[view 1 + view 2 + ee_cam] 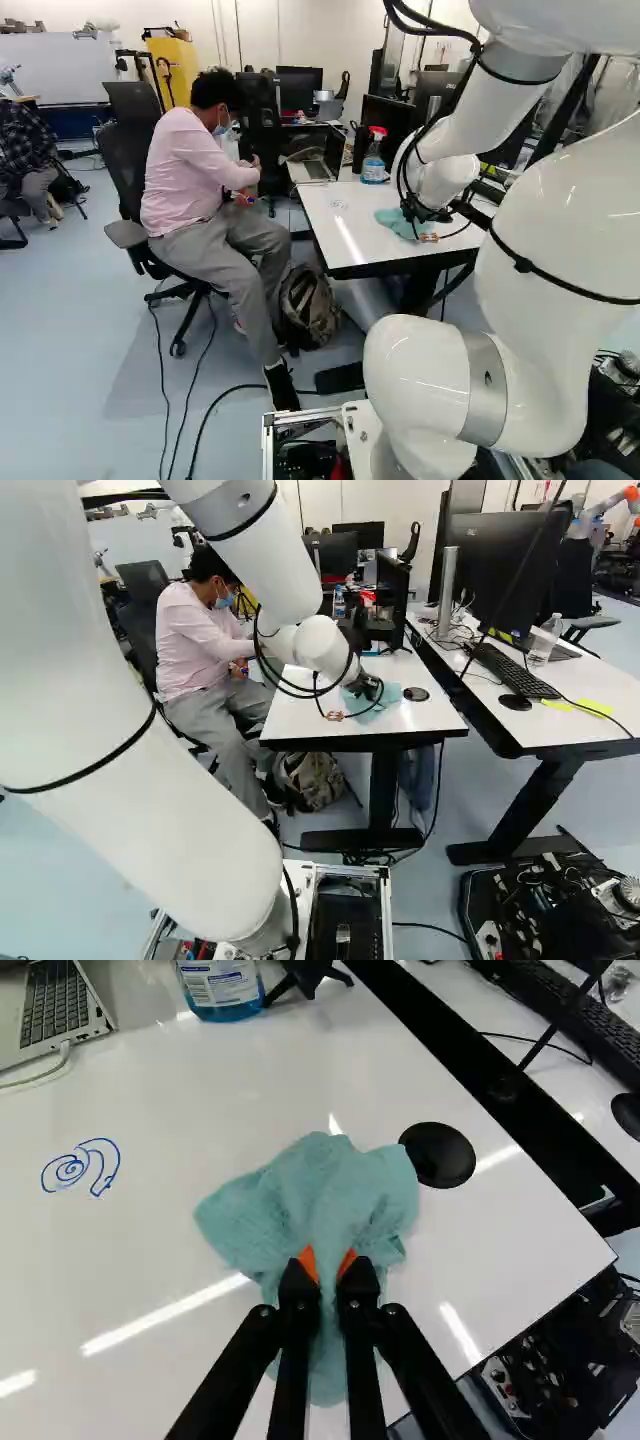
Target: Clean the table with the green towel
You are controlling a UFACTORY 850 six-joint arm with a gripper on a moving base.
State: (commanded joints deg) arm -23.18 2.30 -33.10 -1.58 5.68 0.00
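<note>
1. well, my claw point(328, 1265) is closed on the green towel point(320, 1185), a fold of it pinched between the orange pads; the rest fans out ahead, lying on the white table point(150, 1240) just beside the black round disc point(438, 1157).
2. i judge the step in hand to be bringing this cloth to the blue scribble point(69, 1169), which lies well apart from it, on the laptop's side. the wiping looks barely begun, if at all.
3. i should hold that pinch firm and go low, so the spread part leads flat and the cloth, not my fingertips, meets the tabletop.
4. pressing lightly and evenly ought to do; too hard and i could scrape the surface or drag the fold out of my grip.
5. over the ink, short overlapping strokes, covering both the spiral and the loop next to it, then a look before repeating.
6. i'd stop short of the laptop point(55, 1010) with its white cable point(63, 1054), and of the spray bottle point(222, 985), which a wide sweep might tip.
7. the seated person point(190, 170) is close to that side, so slow, modest strokes there.
</note>
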